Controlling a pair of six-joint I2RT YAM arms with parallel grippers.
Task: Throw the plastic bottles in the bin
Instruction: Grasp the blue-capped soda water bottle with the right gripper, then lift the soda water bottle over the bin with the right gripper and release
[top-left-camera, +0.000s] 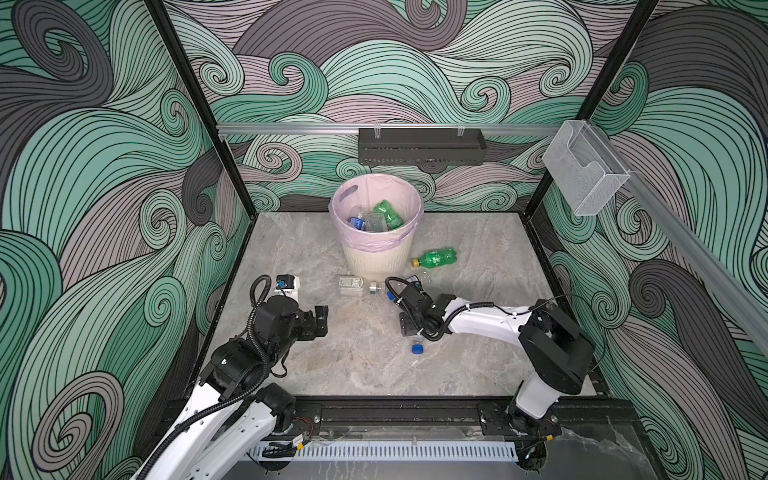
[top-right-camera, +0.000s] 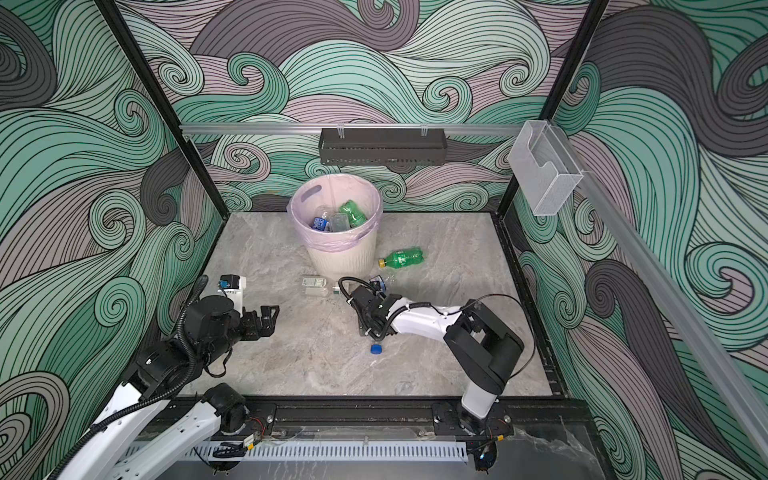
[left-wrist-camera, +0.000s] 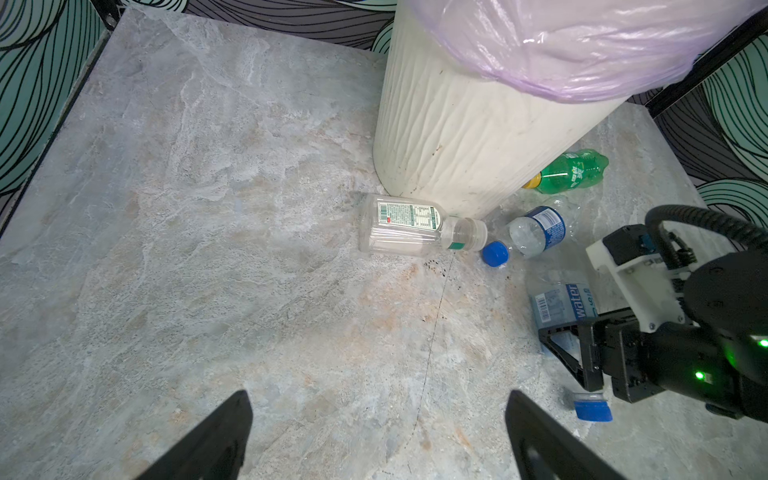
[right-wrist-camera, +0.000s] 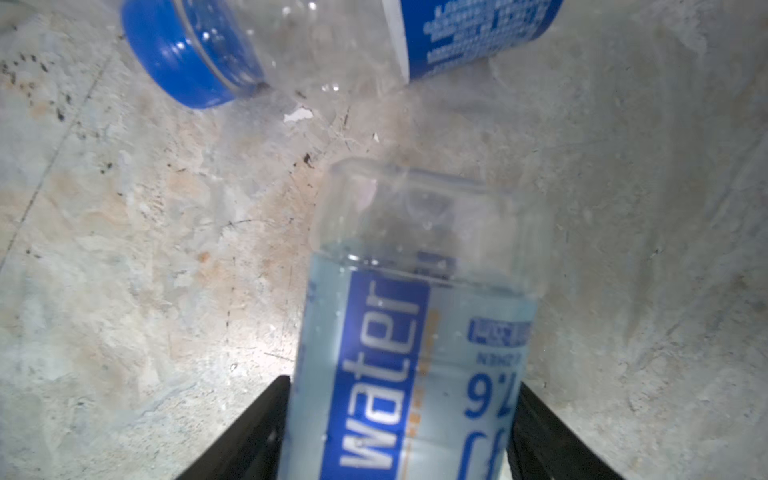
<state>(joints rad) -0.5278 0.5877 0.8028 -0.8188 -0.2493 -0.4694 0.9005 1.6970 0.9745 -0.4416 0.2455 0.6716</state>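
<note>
A clear plastic bottle with a blue "water" label (right-wrist-camera: 415, 332) lies on the floor, its blue cap (top-left-camera: 417, 348) toward the front. My right gripper (right-wrist-camera: 403, 382) is shut on its body, a finger pressed against each side. Beside it lies another blue-labelled bottle (right-wrist-camera: 332, 33). A clear white-labelled bottle (top-left-camera: 353, 286) rests at the foot of the bin (top-left-camera: 376, 257). A green bottle (top-left-camera: 436, 257) lies to the bin's right. Several bottles (top-left-camera: 388, 214) sit inside the bin. My left gripper (left-wrist-camera: 378, 399) is open over bare floor, left of the bottles.
A black perforated tray (top-left-camera: 422, 146) hangs on the back wall above the bin. A light grey mesh basket is mounted on the right rail. Patterned walls close in the floor (top-left-camera: 311, 257) on three sides.
</note>
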